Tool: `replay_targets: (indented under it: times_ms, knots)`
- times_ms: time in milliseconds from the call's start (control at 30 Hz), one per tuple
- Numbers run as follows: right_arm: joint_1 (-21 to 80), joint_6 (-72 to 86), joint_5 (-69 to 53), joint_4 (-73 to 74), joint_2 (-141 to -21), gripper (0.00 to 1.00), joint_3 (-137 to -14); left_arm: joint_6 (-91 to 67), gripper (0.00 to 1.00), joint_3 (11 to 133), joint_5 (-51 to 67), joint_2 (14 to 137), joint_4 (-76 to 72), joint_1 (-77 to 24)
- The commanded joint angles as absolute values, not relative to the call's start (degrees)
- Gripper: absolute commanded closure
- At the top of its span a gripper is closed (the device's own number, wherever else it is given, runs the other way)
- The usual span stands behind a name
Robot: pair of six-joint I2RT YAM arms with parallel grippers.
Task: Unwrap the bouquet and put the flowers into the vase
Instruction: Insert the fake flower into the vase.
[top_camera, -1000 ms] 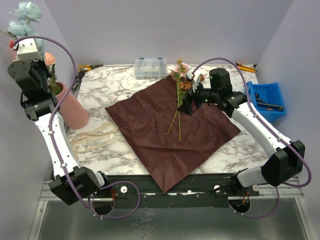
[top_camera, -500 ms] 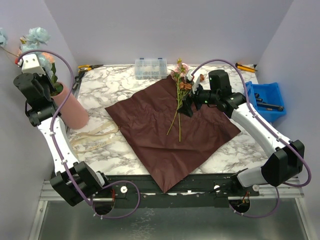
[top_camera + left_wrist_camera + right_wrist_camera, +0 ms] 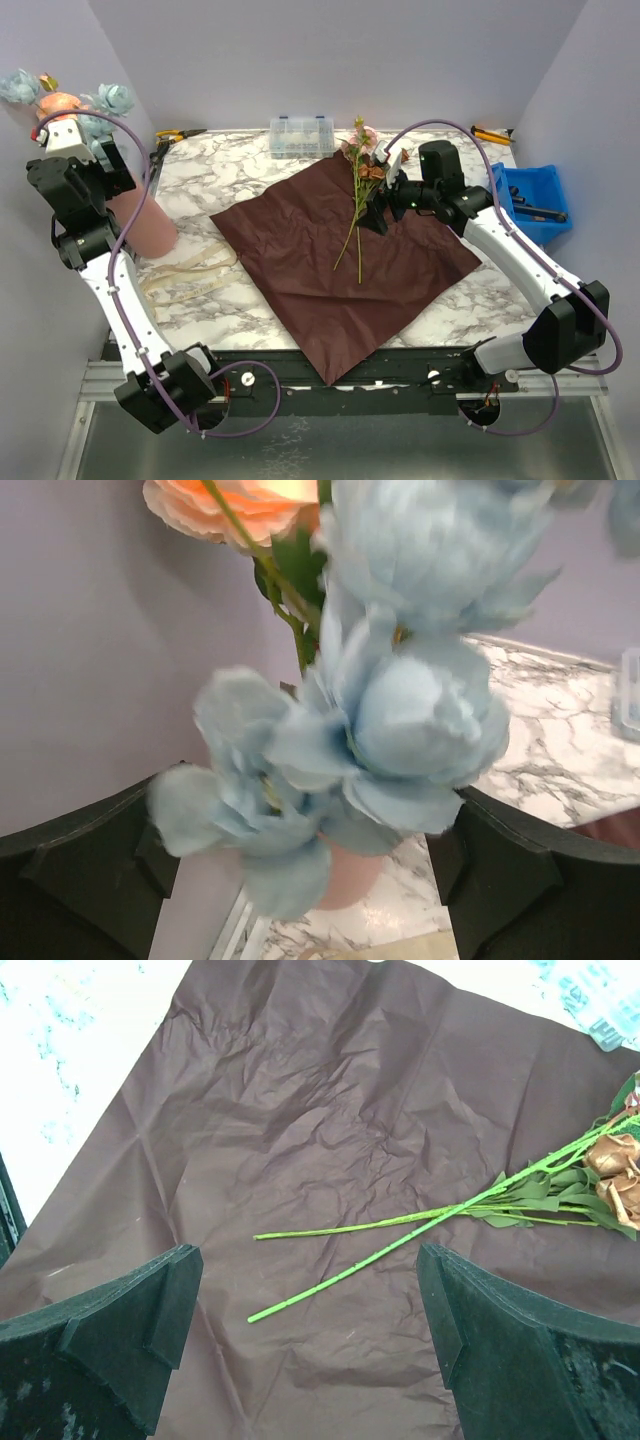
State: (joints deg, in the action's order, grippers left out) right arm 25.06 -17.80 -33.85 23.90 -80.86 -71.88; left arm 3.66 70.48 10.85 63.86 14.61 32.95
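Trouble could have come at the vase (image 3: 140,222) first. It stood near the back left corner of the table (image 3: 230,170). Your left gripper (image 3: 318,855) was wide open around the blue flowers (image 3: 400,710) in it, with one finger on each side. Neither finger seemed to touch them. The vase looked tall and thin. I think that if you pulled the arm away sideways, a finger could catch a blue bloom or the peach flower (image 3: 230,505). That could drag the stems out or tip the vase over. Going straight up looked safer.

Your right gripper (image 3: 308,1265) was open too. It held nothing and hung over the maroon sheet (image 3: 330,1110). The other flowers (image 3: 450,1210) lay on that sheet. Their stems looked thin and flat on the paper. I think the fingers could pinch the sheet along with them, or grab only one stem.

The top camera showed you the whole table: the vase, the sheet, the ribbon (image 3: 185,275) lying loose between them, and both arms. It did not show how the left fingers stood. The left wrist camera showed that up close, but only a bit of the pink vase. The right wrist camera showed the cut ends of the stems clearly, but not the vase.
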Motion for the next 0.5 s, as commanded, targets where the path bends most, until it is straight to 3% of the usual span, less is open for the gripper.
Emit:
replay_targets:
  times_ms: [0, 467]
  knots:
    - [24.8, -17.2, -35.5, 24.4, -79.2, 0.0, -71.3, 2.0, 0.01, 69.8, 13.8, 60.1, 21.5, 33.4]
    - [24.6, -13.7, -33.9, 23.1, -79.5, 0.0, -70.2, 4.4, 0.01, 66.0, 38.2, 49.3, 34.4, 33.3]
